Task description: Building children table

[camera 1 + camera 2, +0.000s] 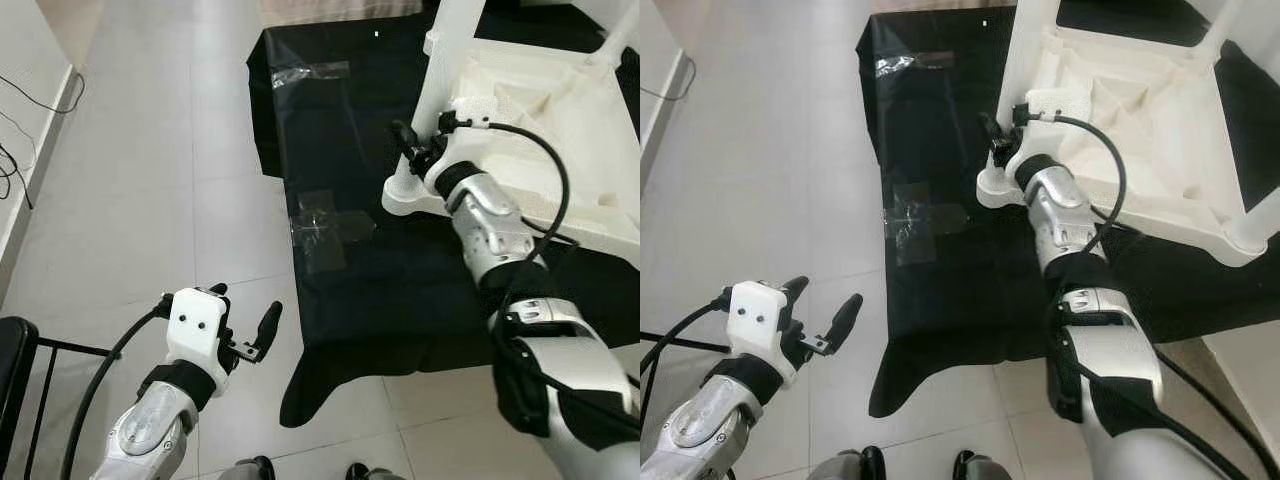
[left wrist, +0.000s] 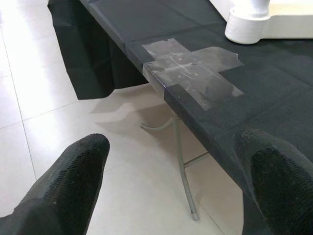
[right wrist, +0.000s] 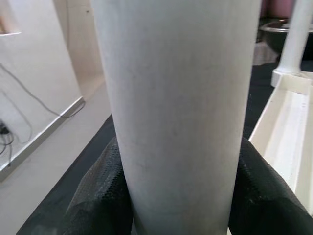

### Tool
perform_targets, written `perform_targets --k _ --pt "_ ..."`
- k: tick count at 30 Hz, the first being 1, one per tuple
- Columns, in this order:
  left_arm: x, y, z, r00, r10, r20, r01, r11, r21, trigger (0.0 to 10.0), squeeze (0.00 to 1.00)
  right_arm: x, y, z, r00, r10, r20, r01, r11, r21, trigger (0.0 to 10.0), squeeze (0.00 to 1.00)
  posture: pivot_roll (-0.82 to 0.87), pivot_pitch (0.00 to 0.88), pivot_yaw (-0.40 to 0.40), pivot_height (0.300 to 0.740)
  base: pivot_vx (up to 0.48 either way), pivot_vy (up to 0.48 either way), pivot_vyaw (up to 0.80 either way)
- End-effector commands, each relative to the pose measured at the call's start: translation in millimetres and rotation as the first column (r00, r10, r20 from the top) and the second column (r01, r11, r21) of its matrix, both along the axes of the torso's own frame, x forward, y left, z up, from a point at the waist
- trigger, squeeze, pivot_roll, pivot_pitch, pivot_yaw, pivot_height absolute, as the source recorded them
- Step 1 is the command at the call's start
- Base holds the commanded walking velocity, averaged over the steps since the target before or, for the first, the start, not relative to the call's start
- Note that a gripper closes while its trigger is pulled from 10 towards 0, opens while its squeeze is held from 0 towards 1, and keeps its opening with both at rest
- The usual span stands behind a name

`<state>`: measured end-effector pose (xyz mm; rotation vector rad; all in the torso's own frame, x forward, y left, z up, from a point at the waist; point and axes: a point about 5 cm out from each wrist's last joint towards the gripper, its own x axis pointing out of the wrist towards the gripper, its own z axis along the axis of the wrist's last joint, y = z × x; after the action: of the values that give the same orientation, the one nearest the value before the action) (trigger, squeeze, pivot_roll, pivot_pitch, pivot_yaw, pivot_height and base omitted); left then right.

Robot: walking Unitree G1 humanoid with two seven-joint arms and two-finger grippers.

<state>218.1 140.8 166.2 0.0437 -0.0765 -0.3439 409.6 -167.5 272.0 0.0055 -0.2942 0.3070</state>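
On the black-covered tabletop (image 1: pixel 340 290) the upturned white children's table (image 1: pixel 540 110) sits near the edge with your right gripper (image 1: pixel 418 150) clamping its corner leg (image 3: pixel 181 112), so a sideways tug could skew that leg's socket, while your left gripper (image 1: pixel 245 325) idles with fingers spread.
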Motion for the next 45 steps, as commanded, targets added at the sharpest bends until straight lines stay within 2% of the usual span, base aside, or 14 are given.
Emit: perform_targets --k 1,8,13,26,30,31,32,33,34,35,36,40,42,45 --pt "-2.0 2.4 -1 1.0 0.003 -0.011 -0.002 1.0 0.023 10.0 0.0 -1.5 6.7 -1 0.997 0.073 0.007 -0.073 0.997 -0.014 0.0 0.0 0.13 0.245 -0.038 0.74 0.0 0.0 0.0" --pt "1.9 1.5 0 1.0 -0.006 -0.005 0.006 1.0 0.022 10.0 0.0 -8.8 1.4 0 0.982 0.187 0.024 -0.184 0.979 -0.084 0.0 0.0 0.12 0.231 -0.03 0.74 0.0 0.0 0.0" --pt "4.5 2.5 1 1.0 -0.012 -0.001 0.012 1.0 0.025 10.0 0.0 -30.2 1.2 -7 0.909 0.417 -0.003 -0.41 0.892 -0.193 0.0 0.0 0.12 0.229 -0.021 0.74 0.0 0.0 0.0" --pt "7.5 2.0 1 1.0 -0.03 -0.002 0.03 0.999 0.028 10.0 0.0 -66.9 -16.9 -7 0.799 0.599 -0.061 -0.595 0.771 -0.226 0.0 0.0 0.11 0.224 0.001 0.74 0.0 0.0 0.0" --pt "9.2 2.3 2 0.999 -0.036 0.001 0.036 0.999 0.031 10.0 0.0 -89.7 -5.5 -17 0.668 0.731 -0.137 -0.74 0.636 -0.216 0.0 0.0 0.11 0.222 0.006 0.74 0.0 0.0 0.0" --pt "9.4 2.0 2 0.999 -0.038 0.002 0.038 0.999 0.032 10.0 0.0 -97.8 1.6 -23 0.611 0.774 -0.167 -0.789 0.578 -0.208 0.0 0.0 0.11 0.222 0.006 0.74 0.0 0.0 0.0" --pt "9.4 2.0 2 0.999 -0.038 0.002 0.038 0.999 0.032 10.0 0.0 -97.8 1.6 -23 0.611 0.774 -0.167 -0.789 0.578 -0.208 0.0 0.0 0.11 0.222 0.006 0.74 0.0 0.0 0.0" --pt "9.6 1.9 2 0.999 -0.04 0.002 0.04 0.999 0.031 10.0 0.0 -105.5 10.0 -29 0.558 0.807 -0.192 -0.828 0.526 -0.197 0.0 0.0 0.11 0.221 0.004 0.74 0.0 0.0 0.0" --pt "9.6 1.9 2 0.999 -0.04 0.002 0.04 0.999 0.031 10.0 0.0 -105.5 10.0 -29 0.558 0.807 -0.192 -0.828 0.526 -0.197 0.0 0.0 0.11 0.221 0.004 0.74 0.0 0.0 0.0" --pt "9.7 1.7 2 0.999 -0.041 0.002 0.041 0.999 0.031 10.0 0.0 -112.3 19.8 -35 0.509 0.833 -0.215 -0.859 0.477 -0.185 0.0 0.0 0.11 0.222 0.004 0.74 0.0 0.0 0.0" --pt "9.7 1.7 2 0.999 -0.041 0.002 0.041 0.999 0.031 10.0 0.0 -112.3 19.8 -35 0.509 0.833 -0.215 -0.859 0.477 -0.185 0.0 0.0 0.11 0.222 0.004 0.74 0.0 0.0 0.0" --pt "9.5 1.2 2 0.999 -0.042 0.002 0.042 0.999 0.032 10.0 0.0 -126.4 44.4 -49 0.406 0.878 -0.254 -0.913 0.378 -0.155 0.0 0.0 0.11 0.224 0.002 0.74 0.0 0.0 0.0" --pt "9.5 1.3 2 0.999 -0.041 0.001 0.041 0.999 0.032 10.0 0.0 -128.1 48.4 -50 0.394 0.882 -0.258 -0.918 0.366 -0.151 0.0 0.0 0.11 0.224 0.002 0.74 0.0 0.0 0.0" --pt "9.8 0.8 2 0.999 -0.041 0.002 0.041 0.999 0.03 10.0 0.0 -123.7 52.2 -55 0.441 0.853 -0.281 -0.896 0.399 -0.194 0.0 0.0 0.11 0.225 -0.002 0.74 0.0 0.0 0.0"
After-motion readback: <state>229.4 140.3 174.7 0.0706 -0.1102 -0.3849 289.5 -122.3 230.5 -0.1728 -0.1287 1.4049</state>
